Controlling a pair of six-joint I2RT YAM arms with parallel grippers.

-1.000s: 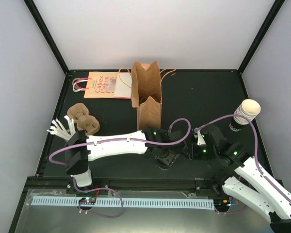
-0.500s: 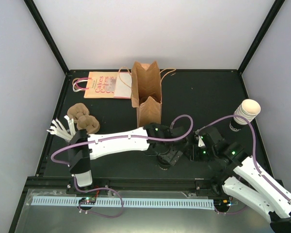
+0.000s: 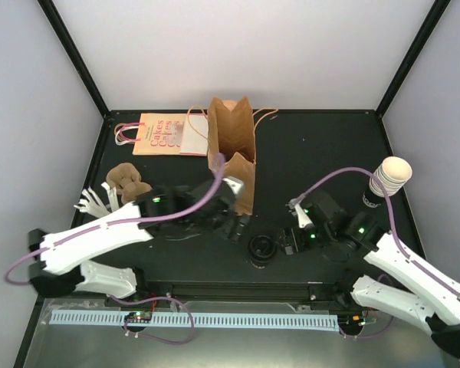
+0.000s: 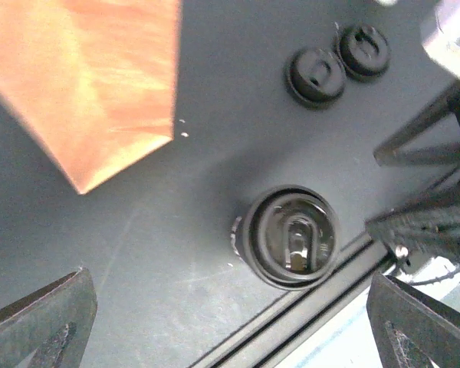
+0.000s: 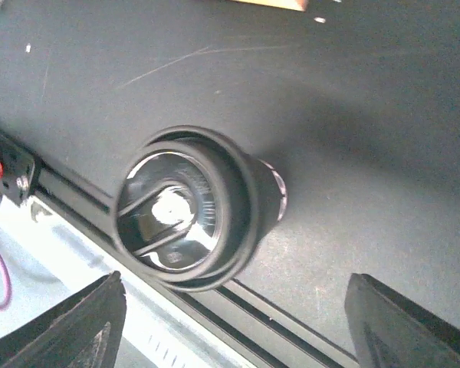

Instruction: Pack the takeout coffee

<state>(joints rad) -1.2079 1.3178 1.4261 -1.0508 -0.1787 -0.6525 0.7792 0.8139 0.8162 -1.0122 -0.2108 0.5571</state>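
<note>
The left gripper (image 3: 236,227) hovers just in front of the brown paper bag (image 3: 234,157), at the bag's near end. Its jaws are spread wide with nothing between them. In the left wrist view its dark fingers (image 4: 42,326) sit at the two lower corners, well clear of everything.

The right gripper (image 3: 288,241) hangs in front of the bag and off to its right, low over the black table (image 3: 322,146). Its jaws also stand wide apart. In the right wrist view its fingers (image 5: 77,326) lie to either side of the cup and do not touch it.

The takeout coffee (image 3: 262,247) stands on the table in front of the bag and slightly to its right, apart from it. It is between the two grippers and held by neither. It is right beside the black rail (image 4: 291,326) at the table's near edge. Its round black lid (image 4: 291,238) faces up, and only a sliver of the cup wall shows beneath.

Two loose black lids (image 4: 316,75) lie side by side on the table in the left wrist view.

A flat printed paper bag (image 3: 162,134) with pink handles lies to the brown bag's left, its edge meeting the far part of the brown bag. Brown pulp cup trays (image 3: 130,182) sit farther to the bag's left, with white sticks (image 3: 96,202) beside them. A nested stack of cream cups (image 3: 389,178) lies well to the bag's right.
</note>
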